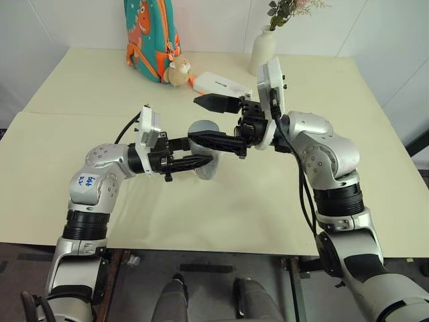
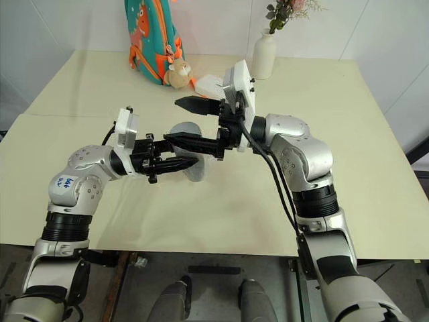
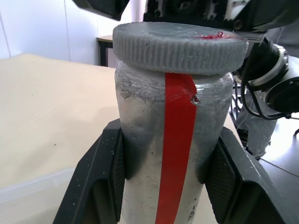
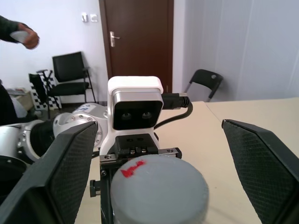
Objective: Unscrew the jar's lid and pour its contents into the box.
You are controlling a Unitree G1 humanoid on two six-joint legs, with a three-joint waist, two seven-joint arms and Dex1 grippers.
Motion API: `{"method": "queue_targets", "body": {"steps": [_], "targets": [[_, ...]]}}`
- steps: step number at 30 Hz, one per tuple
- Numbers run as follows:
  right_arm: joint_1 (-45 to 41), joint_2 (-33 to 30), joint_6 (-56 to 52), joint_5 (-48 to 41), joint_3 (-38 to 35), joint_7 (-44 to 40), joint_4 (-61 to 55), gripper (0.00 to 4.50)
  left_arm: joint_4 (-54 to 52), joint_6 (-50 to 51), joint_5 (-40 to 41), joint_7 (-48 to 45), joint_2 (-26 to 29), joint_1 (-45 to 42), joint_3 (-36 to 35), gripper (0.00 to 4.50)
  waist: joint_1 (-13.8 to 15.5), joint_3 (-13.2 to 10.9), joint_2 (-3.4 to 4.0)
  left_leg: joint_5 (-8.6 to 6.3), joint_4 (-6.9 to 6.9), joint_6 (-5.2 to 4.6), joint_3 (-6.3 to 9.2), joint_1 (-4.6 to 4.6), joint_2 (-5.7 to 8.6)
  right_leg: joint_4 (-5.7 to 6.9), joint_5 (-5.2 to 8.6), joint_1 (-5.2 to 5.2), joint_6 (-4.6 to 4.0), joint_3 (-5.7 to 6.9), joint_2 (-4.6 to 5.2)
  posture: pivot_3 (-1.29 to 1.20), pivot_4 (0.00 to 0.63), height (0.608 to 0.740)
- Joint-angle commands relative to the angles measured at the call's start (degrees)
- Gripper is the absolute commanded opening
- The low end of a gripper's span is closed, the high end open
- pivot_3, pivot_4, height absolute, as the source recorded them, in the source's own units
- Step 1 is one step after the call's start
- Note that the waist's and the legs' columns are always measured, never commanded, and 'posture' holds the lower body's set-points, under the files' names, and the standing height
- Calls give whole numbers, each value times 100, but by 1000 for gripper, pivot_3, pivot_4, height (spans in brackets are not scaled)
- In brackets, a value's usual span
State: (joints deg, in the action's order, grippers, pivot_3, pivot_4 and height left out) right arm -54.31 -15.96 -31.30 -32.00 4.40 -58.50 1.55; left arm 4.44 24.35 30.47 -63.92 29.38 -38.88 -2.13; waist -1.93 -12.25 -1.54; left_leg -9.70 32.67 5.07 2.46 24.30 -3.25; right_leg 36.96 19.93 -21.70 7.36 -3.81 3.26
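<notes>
Jar sits clamped between the two black fingers of the left claw, held level above the counter in front of the robot, not resting on it. Body is clear but cloudy, with a red strip running down its side. Lid is grey, ribbed round the edge, still seated on the mouth, with a red smear on top. Contents cannot be made out through the wall.

Right claw faces the lid end with its fingers spread wide either side of the cap, touching nothing.

Step in hand, by my reading: unscrewing, at a re-grip. Next move calls for the right claw to close squarely on the ribbed rim and turn, left claw holding firm.

Beyond, at the counter's far edge: a teal backpack, small plush toy, white case, white vase. Box not identified.
</notes>
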Motion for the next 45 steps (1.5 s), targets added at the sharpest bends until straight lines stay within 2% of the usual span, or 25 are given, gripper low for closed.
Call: {"method": "queue_targets", "body": {"steps": [1, 11, 20, 37, 40, 45], "targets": [[47, 166, 83, 20, 75, 226, -322, 4471, -183, 12, -28, 64, 59, -42, -1, 1890, 4, 0, 0, 0, 0, 0, 0, 0, 0, 0, 0, 0, 0, 0, 0, 0, 150, 740], [13, 329, 259, 365, 230, 514, -36, 4471, -357, 86, 74, 142, -66, -33, 71, 1890, 16, 0, 0, 0, 0, 0, 0, 0, 0, 0, 0, -1, 0, 0, 0, 0, 150, 740], [-308, -234, 852, 587, -68, -213, 1040, 4471, -489, 196, 202, 154, -154, -9, -27, 1890, 6, 0, 0, 0, 0, 0, 0, 0, -1, 1, 0, -1, 0, 0, -2, 0, 150, 740], [-209, -1395, 937, 358, -610, -903, 1766, 4471, -473, 116, 202, 172, -149, 74, -172, 1890, 31, -1, 1, -1, 5, 0, -1, 1, 0, -7, 0, 3, 0, -1, -2, 0, 150, 740], [-211, -1418, 780, 217, -734, -902, 1658, 4471, -461, 102, 191, 164, -136, 81, -187, 1890, -17, -4, 6, -2, 5, 1, -3, 1, -1, -6, 0, 2, 0, -4, -2, 0, 150, 740], [-113, -1202, 59, -411, -797, -779, 717, 4471, -438, 84, 172, 161, -122, 60, -190, 1890, -28, -8, 13, -1, 5, 2, -4, 1, -3, -2, 1, 0, 2, -5, -3, 0, 150, 740]]}}
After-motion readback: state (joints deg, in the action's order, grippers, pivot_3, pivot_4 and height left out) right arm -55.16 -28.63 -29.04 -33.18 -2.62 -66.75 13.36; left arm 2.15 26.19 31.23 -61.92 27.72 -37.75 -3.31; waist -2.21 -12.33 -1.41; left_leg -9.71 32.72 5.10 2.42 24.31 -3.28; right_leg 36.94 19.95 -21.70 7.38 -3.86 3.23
